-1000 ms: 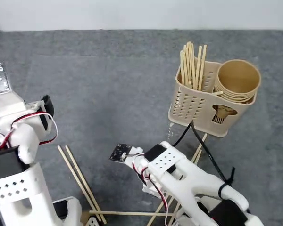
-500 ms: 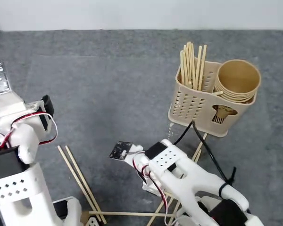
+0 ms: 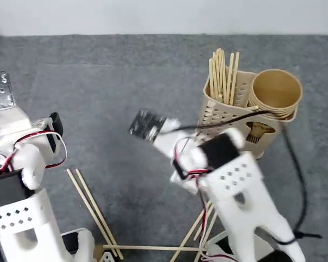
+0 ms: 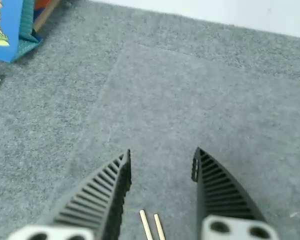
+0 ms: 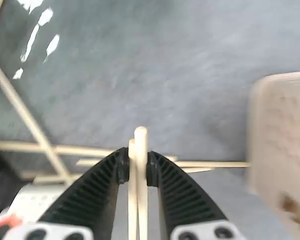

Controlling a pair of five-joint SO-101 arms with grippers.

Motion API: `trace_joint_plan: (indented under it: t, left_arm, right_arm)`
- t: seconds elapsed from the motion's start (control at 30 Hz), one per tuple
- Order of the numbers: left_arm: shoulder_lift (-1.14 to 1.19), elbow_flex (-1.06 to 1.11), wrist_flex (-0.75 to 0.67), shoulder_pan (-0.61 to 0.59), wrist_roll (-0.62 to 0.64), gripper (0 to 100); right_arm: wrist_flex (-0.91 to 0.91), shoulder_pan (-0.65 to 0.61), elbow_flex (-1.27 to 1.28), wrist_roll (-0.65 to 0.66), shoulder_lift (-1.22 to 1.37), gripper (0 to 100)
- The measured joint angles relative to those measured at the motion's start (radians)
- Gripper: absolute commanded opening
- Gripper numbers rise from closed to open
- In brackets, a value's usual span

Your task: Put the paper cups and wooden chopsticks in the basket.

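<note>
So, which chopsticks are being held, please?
The pair clamped in the right end effector; the others lie on the mat or stand in the basket.

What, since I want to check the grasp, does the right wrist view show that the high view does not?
The right wrist view adds the right gripper shut on two chopsticks held side by side. The high view adds the paper cups stacked in one compartment of the basket, a bundle of chopsticks standing in the other, and the left arm. Both share the basket and the loose chopsticks lying on the grey mat.
</note>
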Motion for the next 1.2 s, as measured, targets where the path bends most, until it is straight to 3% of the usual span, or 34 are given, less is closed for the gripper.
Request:
trace_joint_plan:
  t: [0.37,0.5,0.93,1.2]
  left_arm:
    - [-0.002,0.012,0.000,0.000,0.000,20]
    - [-0.002,0.012,0.000,0.000,0.000,20]
    - [-0.002,0.012,0.000,0.000,0.000,20]
    - [-0.002,0.012,0.000,0.000,0.000,20]
  right_arm:
    - [-0.005,0.112,-0.532,-0.041,0.000,0.8]
    - [-0.087,0.166,-0.652,-0.084,-0.018,0.8]
    - [-0.580,0.310,-0.689,-0.270,-0.020,0.8]
    - [-0.651,0.328,-0.615,-0.310,-0.018,0.8]
